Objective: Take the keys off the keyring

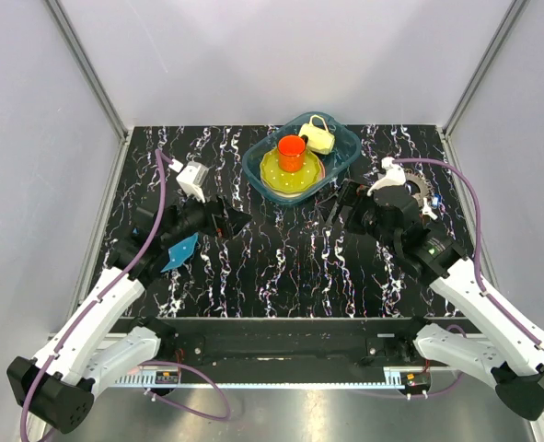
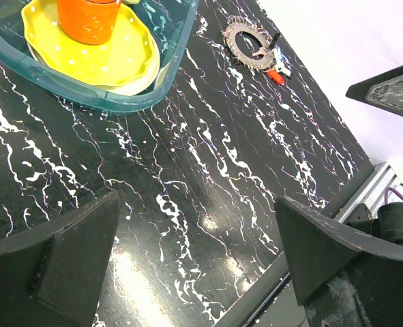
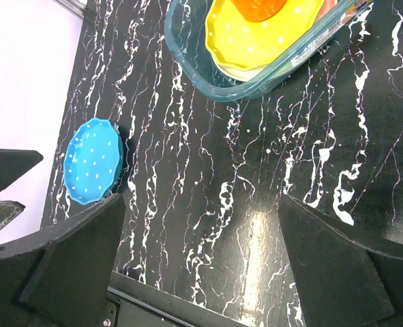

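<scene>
Spanning the whole workspace, the black marbled table (image 1: pixel 281 276) carries a teal bin (image 1: pixel 345 161) whose white sticker (image 3: pixel 324 37) is too small to read. In the bin sit a yellow plate (image 1: pixel 285 180), an orange cup (image 1: pixel 292 152) and a pale yellow jug (image 1: pixel 319 136). The left gripper (image 2: pixel 198 218) and right gripper (image 3: pixel 201 211) hover above the tabletop, fingers spread wide and holding nothing. The blue disc (image 3: pixel 93 161) at the left is partly covered by the left arm from above, while the keyring (image 2: pixel 230 51), fringed with the keys (image 2: pixel 236 26), lies flat near the table's right edge, half hidden behind the right arm in the top view.
</scene>
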Action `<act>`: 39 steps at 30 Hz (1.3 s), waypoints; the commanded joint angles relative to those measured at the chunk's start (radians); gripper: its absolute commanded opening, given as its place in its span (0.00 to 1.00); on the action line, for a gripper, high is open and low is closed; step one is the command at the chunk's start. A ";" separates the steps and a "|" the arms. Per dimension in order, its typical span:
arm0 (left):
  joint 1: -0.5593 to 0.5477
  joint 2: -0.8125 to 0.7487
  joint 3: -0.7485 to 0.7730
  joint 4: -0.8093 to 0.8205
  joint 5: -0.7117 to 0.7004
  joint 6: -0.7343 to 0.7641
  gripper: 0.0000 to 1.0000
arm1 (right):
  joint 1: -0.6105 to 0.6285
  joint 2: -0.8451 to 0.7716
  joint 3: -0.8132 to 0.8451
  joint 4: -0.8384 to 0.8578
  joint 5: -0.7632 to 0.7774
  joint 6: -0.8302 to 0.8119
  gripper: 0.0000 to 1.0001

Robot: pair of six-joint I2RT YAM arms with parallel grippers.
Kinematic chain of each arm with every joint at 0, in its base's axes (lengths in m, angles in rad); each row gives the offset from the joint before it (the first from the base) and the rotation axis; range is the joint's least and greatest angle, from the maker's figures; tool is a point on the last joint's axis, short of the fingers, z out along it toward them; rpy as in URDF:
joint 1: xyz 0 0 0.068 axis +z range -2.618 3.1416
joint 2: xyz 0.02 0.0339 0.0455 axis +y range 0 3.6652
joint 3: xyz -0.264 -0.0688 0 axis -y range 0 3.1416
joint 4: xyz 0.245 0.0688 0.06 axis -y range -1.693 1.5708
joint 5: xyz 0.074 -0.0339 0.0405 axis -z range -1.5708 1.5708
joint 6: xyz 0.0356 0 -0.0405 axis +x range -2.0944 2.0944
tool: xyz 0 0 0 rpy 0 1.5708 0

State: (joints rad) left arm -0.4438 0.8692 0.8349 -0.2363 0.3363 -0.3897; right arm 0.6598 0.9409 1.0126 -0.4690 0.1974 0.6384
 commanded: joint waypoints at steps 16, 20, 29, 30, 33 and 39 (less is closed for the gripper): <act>0.002 -0.036 -0.008 0.035 -0.016 0.005 0.99 | -0.025 0.139 0.062 0.001 0.522 -0.199 0.95; 0.004 -0.032 -0.008 0.032 -0.022 0.002 0.99 | -0.148 0.349 0.177 -0.059 0.534 -0.240 0.88; 0.002 -0.053 -0.011 0.034 -0.016 -0.003 0.99 | -0.480 0.671 0.323 -0.036 0.330 -0.236 0.58; 0.001 -0.052 -0.010 0.032 -0.014 -0.003 0.99 | -0.495 0.706 0.351 -0.042 0.315 -0.247 0.55; 0.001 -0.052 -0.010 0.034 -0.008 -0.005 0.99 | -0.538 0.821 0.451 -0.062 0.245 -0.311 0.56; -0.006 -0.053 -0.008 0.032 -0.016 -0.002 0.99 | -0.569 1.048 0.667 -0.183 0.114 -0.447 0.59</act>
State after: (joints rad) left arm -0.4461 0.8318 0.8238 -0.2417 0.3290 -0.3904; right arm 0.1081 1.9026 1.5524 -0.5625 0.4149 0.2920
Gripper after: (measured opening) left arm 0.984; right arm 0.594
